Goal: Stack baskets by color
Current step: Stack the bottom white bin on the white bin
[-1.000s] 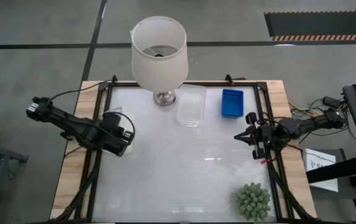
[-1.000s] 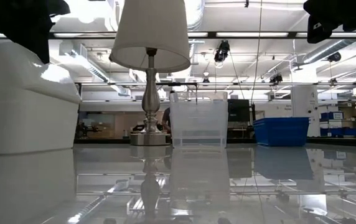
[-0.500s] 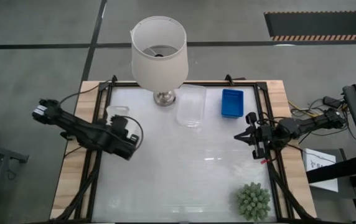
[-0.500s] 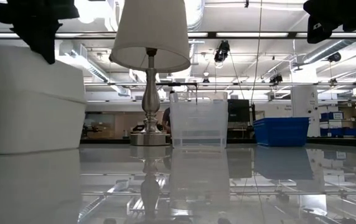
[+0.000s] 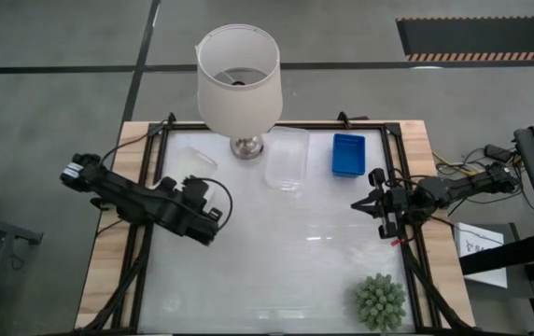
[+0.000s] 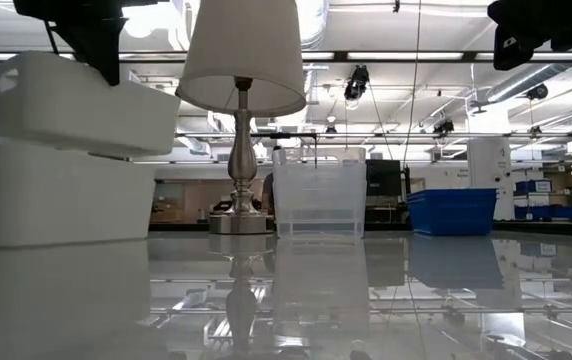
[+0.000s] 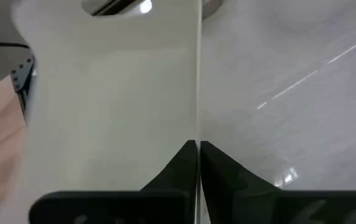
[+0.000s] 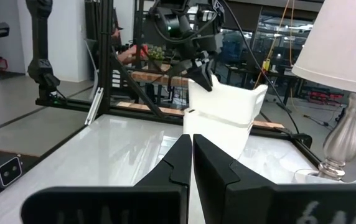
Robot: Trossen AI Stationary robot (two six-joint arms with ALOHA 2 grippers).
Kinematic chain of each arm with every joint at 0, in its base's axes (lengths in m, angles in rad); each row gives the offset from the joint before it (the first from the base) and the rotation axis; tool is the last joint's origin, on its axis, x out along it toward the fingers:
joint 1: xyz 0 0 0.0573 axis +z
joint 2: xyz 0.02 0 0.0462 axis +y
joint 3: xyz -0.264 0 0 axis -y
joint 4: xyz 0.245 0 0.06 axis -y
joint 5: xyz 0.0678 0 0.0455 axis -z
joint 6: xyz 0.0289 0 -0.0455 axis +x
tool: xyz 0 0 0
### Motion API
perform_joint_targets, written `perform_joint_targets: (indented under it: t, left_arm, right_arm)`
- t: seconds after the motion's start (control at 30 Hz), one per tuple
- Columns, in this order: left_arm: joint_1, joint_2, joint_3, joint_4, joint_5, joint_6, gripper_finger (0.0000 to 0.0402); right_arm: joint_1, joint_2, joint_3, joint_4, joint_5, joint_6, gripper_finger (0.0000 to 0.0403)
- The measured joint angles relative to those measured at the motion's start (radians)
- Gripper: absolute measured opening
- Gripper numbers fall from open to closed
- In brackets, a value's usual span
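The left gripper [image 5: 213, 222] is clamped on the rim of a white basket [image 6: 81, 100] and holds it in the air, tilted, over the left side of the worktop [image 5: 276, 271]. From table height this lifted white basket hangs with its open side up, one end higher than the other, its long axis running roughly across that picture, just above a second white basket [image 6: 56, 195] that sits flat on the worktop. The right wrist camera shows the same pair, the upper white basket [image 8: 228, 99] tipped above the lower one [image 8: 218, 134], with the left arm reaching down onto the rim. In the left wrist view the closed fingers [image 7: 193, 165] pinch a thin white wall [image 7: 116, 99] edge-on. A clear basket [image 5: 286, 165] lies near the middle rear of the worktop, just beside the lamp base, its long axis running from front to back. A blue basket [image 5: 347, 154] sits to the right of it, well apart from the white ones, also lying lengthwise front to back. The right gripper [image 5: 372, 206] rests at the right edge of the worktop with its fingers pressed together, holding nothing. A lamp [image 5: 239, 79] stands at the rear and a spiky green plant [image 5: 380, 301] at the front right corner.
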Motion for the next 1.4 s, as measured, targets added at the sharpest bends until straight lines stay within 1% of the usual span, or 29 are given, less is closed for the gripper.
perform_joint_targets:
  t: [0.2, 0.53, 0.73, 1.03, 1.2, 1.4]
  left_arm:
    - [0.0, -0.01, -0.04, -0.001, -0.004, 0.001, 0.0001]
    - [0.0, -0.017, -0.065, 0.0, -0.004, 0.004, 0.0]
    - [-0.001, -0.028, -0.11, -0.001, 0.017, -0.014, 0.0]
    - [-0.001, -0.034, -0.113, 0.0, 0.026, -0.029, 0.0]
    - [-0.001, -0.033, -0.115, 0.009, 0.077, -0.031, 0.0]
    - [-0.001, -0.033, -0.115, 0.016, 0.082, -0.032, 0.0007]
  right_arm:
    - [0.0, 0.0, 0.0, 0.0, 0.0, 0.0, 0.0009]
    - [0.0, 0.0, 0.0, -0.001, 0.0, 0.0, 0.0009]
    - [0.0, 0.0, 0.0, -0.005, 0.0, 0.0, 0.0009]
    - [0.0, 0.0, 0.0, -0.005, 0.0, 0.0, 0.0009]
    - [0.0, 0.0, 0.0, -0.005, 0.0, 0.0, 0.0009]
    - [0.0, 0.0, 0.0, -0.005, 0.0, 0.0, 0.0009]
